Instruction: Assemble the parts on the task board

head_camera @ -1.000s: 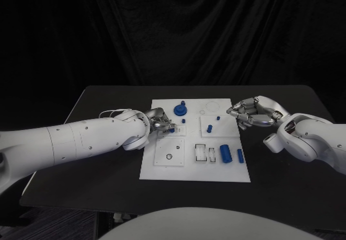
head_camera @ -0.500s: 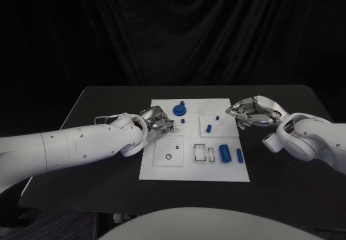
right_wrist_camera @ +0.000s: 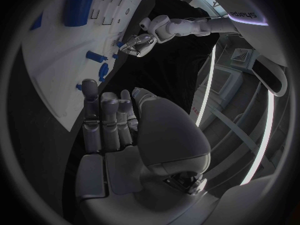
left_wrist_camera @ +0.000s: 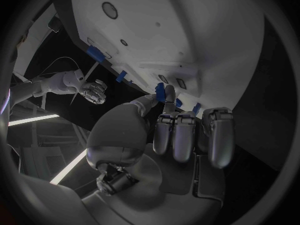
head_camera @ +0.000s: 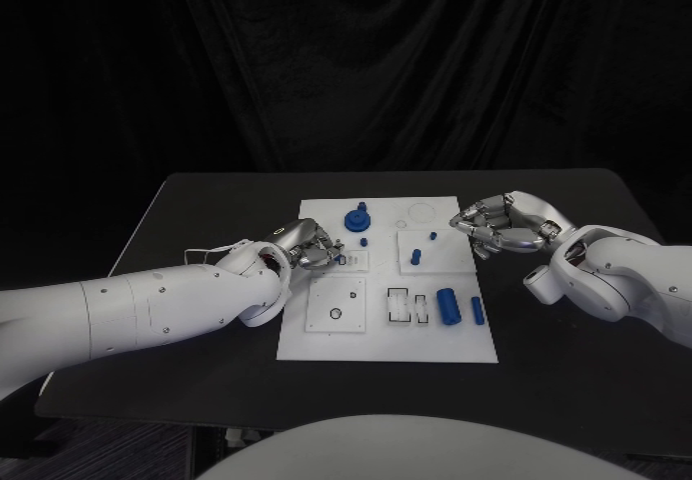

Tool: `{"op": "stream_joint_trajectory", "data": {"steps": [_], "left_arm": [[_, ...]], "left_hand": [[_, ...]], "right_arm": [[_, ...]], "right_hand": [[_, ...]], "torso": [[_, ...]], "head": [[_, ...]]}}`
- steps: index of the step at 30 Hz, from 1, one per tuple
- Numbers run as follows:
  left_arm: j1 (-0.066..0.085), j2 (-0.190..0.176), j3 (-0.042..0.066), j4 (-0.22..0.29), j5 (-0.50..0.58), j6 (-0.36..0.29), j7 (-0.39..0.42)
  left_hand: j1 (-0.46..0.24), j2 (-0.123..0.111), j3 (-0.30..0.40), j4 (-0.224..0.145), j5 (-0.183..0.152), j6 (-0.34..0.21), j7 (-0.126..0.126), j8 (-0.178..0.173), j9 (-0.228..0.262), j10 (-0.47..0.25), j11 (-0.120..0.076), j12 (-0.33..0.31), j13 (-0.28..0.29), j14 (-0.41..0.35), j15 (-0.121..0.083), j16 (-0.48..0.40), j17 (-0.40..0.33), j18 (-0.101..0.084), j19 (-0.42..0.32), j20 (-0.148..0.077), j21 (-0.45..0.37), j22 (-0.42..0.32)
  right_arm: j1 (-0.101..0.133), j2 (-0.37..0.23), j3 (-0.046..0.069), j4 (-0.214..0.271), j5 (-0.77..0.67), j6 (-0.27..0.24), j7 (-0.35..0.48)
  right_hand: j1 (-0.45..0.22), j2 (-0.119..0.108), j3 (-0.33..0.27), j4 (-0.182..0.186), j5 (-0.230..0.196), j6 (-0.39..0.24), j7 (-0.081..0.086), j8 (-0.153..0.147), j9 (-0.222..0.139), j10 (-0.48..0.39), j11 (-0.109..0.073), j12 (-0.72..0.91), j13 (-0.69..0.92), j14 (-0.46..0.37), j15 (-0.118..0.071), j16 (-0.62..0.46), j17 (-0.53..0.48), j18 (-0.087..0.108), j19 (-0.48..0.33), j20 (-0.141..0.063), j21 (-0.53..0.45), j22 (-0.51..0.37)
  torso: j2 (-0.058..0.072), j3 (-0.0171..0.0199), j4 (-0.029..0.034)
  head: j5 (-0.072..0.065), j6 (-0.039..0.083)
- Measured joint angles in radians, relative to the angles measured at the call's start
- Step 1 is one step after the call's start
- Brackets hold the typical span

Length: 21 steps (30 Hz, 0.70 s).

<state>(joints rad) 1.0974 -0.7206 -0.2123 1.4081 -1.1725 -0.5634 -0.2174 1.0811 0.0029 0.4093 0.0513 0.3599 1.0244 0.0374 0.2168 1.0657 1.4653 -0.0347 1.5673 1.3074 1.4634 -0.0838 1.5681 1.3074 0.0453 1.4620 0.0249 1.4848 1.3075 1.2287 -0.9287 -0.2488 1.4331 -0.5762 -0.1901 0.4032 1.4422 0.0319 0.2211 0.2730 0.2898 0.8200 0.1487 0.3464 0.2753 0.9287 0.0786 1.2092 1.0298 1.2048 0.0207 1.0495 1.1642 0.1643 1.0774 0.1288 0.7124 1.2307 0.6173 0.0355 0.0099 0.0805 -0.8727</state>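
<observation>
task board (head_camera: 387, 342) lies mid-table before me, my left hand (head_camera: 309, 245) at its left edge pinching a small blue part (left_wrist_camera: 160, 92) in its fingertips, my right hand (head_camera: 503, 225) curled, holding nothing, beside its right edge.

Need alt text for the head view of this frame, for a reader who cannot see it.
A white task board lies mid-table with small blue parts on it; the left hand pinches a small blue part at the board's left side. The right hand, fingers curled and holding nothing, hovers at the board's far right edge. A blue cylinder lies toward the board's near right.
</observation>
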Motion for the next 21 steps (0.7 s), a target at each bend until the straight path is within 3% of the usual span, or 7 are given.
{"op": "stream_joint_trajectory", "data": {"steps": [6,13,21], "left_arm": [[-0.006,0.005,0.0,-0.01,-0.006,-0.009,0.0],[-0.011,0.012,0.0,-0.022,-0.01,-0.013,-0.002],[-0.013,0.024,0.0,-0.037,-0.012,-0.014,-0.002]], "left_hand": [[-0.004,0.004,0.006,0.005,-0.021,0.004,0.0,0.0,0.003,0.0,0.0,0.0,0.0,0.004,-0.004,0.0,0.0,0.0,0.0,0.0,0.0,0.0],[-0.017,0.002,0.013,0.017,-0.081,0.009,-0.005,0.0,0.009,0.0,0.0,0.0,0.0,0.004,-0.004,0.0,0.0,0.0,0.0,0.0,0.0,0.0],[-0.017,0.002,0.002,0.028,-0.096,0.011,-0.007,0.0,0.009,0.0,0.0,0.0,0.0,0.004,-0.004,0.0,0.0,0.0,0.0,0.0,0.0,0.0]], "right_arm": [[-0.003,0.001,0.0,-0.001,0.0,0.0,0.0],[-0.004,0.001,0.0,-0.002,0.0,0.0,0.0],[-0.005,0.001,0.0,-0.002,0.0,0.0,0.0]], "right_hand": [[0.0,0.0,0.0,0.0,0.0,0.0,0.0,0.0,0.0,0.0,0.0,0.0,-0.001,-0.004,0.004,0.0,-0.001,0.0,0.0,0.0,0.0,0.0],[0.0,0.0,0.0,0.0,0.0,0.0,0.0,0.0,0.0,0.0,0.0,0.0,-0.001,-0.004,0.004,0.0,-0.001,0.0,0.0,0.0,0.0,0.0],[0.0,0.0,0.0,0.0,0.0,0.0,0.0,0.0,0.0,0.0,0.0,0.0,-0.002,-0.004,0.004,0.0,-0.001,0.0,0.0,0.0,0.0,0.0]], "torso": [[0.0,0.0003,0.0],[0.0,-0.0001,0.0002],[-0.001,-0.0001,0.0006]], "head": [[0.001,0.0],[0.0,0.0],[-0.004,0.0]]}}
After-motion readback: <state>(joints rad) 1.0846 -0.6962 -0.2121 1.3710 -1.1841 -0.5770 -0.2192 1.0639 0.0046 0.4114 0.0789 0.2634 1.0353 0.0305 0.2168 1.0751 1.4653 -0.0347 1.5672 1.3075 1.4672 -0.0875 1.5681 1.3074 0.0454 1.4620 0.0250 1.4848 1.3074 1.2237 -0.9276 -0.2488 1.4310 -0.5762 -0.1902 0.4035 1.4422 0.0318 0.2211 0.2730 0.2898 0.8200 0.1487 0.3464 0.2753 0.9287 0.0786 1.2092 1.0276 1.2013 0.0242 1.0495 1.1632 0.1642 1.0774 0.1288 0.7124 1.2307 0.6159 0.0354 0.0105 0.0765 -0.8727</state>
